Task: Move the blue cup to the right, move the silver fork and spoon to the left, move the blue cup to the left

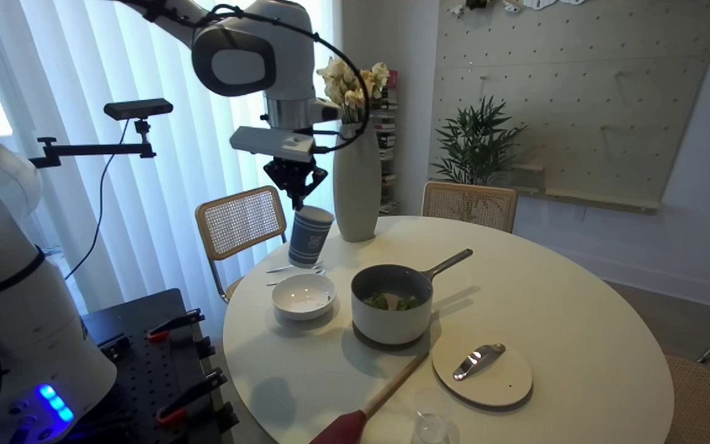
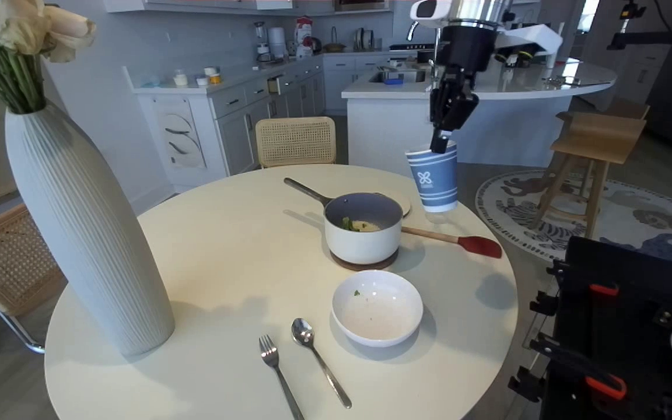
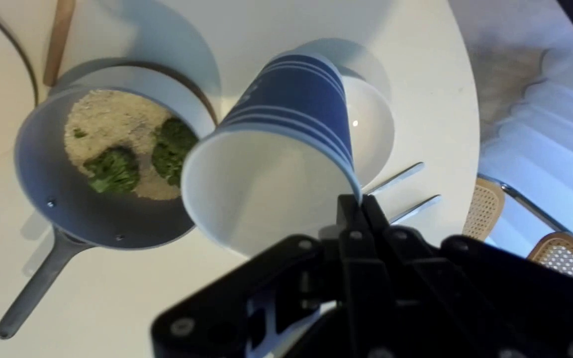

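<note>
The blue cup (image 1: 310, 240) is a blue paper cup with white stripes. It hangs tilted in the air above the table in both exterior views (image 2: 434, 179). My gripper (image 1: 297, 203) is shut on its rim, one finger inside the cup, as the wrist view shows (image 3: 356, 204). In the wrist view the cup (image 3: 291, 107) shows its open mouth, which looks empty. The silver fork (image 2: 280, 373) and spoon (image 2: 321, 364) lie side by side on the table beside the white bowl. In the wrist view only their handle ends show; the cup and my gripper hide the rest.
The white bowl (image 2: 378, 332) stands near the utensils. A pot (image 2: 363, 245) with food stands beside it on a trivet, its handle sticking out. A red spatula (image 1: 392, 388), a round lid (image 1: 497, 394) and a clear glass (image 1: 432, 428) lie nearby. A tall white vase (image 2: 88, 233) stands upright.
</note>
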`<state>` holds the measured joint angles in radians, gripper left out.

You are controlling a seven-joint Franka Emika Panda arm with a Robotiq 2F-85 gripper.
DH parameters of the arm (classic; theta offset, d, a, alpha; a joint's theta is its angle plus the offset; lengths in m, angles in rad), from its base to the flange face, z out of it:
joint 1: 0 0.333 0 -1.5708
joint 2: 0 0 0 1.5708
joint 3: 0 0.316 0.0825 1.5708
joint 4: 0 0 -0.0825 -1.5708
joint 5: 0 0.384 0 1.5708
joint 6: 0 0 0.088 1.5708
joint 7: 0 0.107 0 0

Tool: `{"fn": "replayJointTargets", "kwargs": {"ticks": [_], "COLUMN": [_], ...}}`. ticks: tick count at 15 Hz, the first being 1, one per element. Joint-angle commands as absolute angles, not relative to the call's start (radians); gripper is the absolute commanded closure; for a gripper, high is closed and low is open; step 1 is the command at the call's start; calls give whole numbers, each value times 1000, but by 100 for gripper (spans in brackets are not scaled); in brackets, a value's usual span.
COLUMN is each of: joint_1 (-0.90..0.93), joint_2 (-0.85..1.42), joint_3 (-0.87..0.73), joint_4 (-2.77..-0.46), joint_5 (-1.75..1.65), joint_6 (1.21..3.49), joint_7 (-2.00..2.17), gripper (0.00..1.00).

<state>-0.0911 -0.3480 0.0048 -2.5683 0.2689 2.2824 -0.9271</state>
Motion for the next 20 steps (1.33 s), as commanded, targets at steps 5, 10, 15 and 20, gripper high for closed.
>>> {"fn": "replayJointTargets", "kwargs": {"ticks": [5, 10, 15, 20], "joint_1": [-25, -21, -10, -13], "joint_2": [-532, -447, -323, -194], "joint_3": [5, -19, -41, -36], "joint_4": [-2803, -2802, -2802, -2802], "joint_5": [45, -96, -127, -134], "joint_6": [2522, 2619, 2710, 2831], "joint_7": [-600, -440, -408, -397], "gripper": [99, 99, 99, 99]}}
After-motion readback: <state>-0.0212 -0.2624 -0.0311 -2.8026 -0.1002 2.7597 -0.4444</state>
